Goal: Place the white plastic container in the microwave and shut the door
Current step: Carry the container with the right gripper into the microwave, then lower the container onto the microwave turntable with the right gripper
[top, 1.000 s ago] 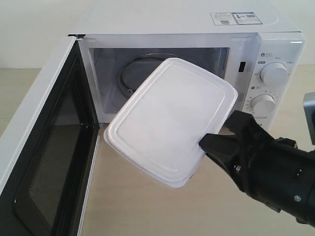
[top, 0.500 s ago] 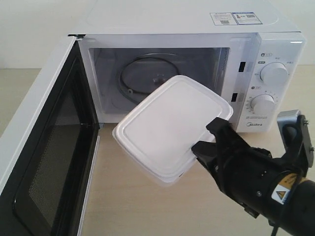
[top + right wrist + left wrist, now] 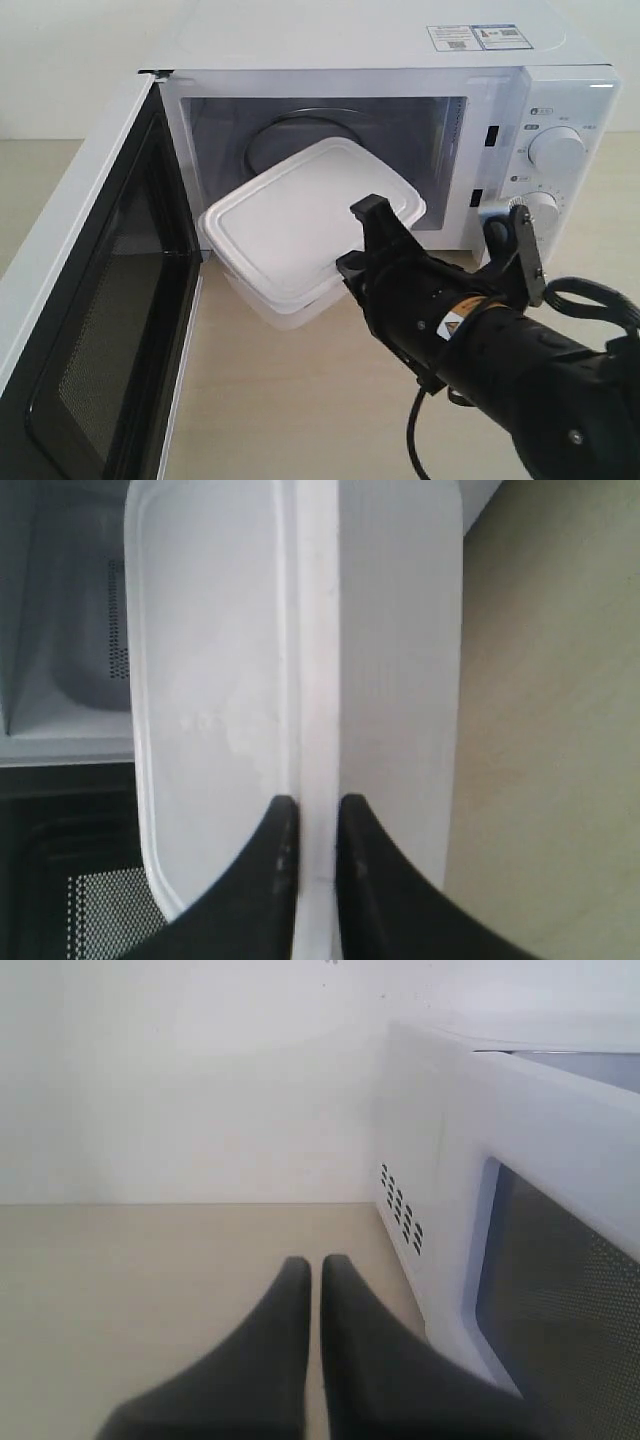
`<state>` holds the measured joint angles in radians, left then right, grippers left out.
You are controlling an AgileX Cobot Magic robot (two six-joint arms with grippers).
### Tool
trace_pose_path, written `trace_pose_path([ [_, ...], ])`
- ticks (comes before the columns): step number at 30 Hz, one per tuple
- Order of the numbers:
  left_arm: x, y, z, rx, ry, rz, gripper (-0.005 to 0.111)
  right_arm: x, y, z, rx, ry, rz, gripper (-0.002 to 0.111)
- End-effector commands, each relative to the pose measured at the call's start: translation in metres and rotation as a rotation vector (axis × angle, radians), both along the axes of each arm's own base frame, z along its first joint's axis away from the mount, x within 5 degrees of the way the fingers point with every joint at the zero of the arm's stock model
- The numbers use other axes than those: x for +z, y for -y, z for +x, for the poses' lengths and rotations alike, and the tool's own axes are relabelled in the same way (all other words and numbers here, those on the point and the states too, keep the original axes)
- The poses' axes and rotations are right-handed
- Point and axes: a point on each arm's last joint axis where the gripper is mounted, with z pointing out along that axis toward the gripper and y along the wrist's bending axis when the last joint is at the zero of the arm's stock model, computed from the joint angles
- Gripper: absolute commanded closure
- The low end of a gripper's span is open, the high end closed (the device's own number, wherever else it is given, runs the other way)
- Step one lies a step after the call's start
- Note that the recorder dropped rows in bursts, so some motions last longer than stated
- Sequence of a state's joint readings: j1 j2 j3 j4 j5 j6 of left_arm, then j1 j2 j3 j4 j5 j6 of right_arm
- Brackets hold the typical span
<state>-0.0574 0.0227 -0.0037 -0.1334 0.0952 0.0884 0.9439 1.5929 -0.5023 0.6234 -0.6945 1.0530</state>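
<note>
The white plastic container hangs tilted at the microwave's opening, its far end inside over the glass turntable. My right gripper is shut on the container's near rim; the right wrist view shows both black fingers clamping the lid's edge, gripper. The door stands wide open at the left, black inner face toward the camera. My left gripper is shut on nothing, well above the table beside the door's outer face, out of the exterior view.
Two round dials sit on the microwave's right panel. Beige tabletop lies in front of the oven. The right arm's black body and cable fill the lower right.
My right gripper has carried the container leftward and forward, from in front of the opening to the cavity mouth. The container has levelled somewhat. The door has not moved.
</note>
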Motion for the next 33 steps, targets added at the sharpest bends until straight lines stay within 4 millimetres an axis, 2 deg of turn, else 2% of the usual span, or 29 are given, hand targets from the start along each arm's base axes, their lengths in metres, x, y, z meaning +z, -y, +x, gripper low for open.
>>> trace_pose_path([
  [1, 0.0, 0.0, 0.0, 0.006, 0.008, -0.011, 0.102, -0.001, -0.009, 0.014, -0.065, 0.01, 0.038, 0.108],
  [7, 0.0, 0.0, 0.0, 0.006, 0.008, -0.011, 0.102, -0.001, -0.013, 0.033, -0.117, 0.009, 0.053, 0.108],
  [17, 0.0, 0.0, 0.0, 0.006, 0.008, -0.011, 0.102, 0.006, 0.001, 0.065, -0.162, 0.018, -0.006, 0.108],
  [23, 0.0, 0.0, 0.0, 0.006, 0.008, -0.011, 0.102, 0.011, -0.009, 0.086, -0.143, 0.031, -0.017, 0.108],
  [33, 0.0, 0.0, 0.0, 0.006, 0.008, -0.011, 0.102, -0.003, -0.027, 0.126, -0.159, 0.045, -0.026, 0.108],
])
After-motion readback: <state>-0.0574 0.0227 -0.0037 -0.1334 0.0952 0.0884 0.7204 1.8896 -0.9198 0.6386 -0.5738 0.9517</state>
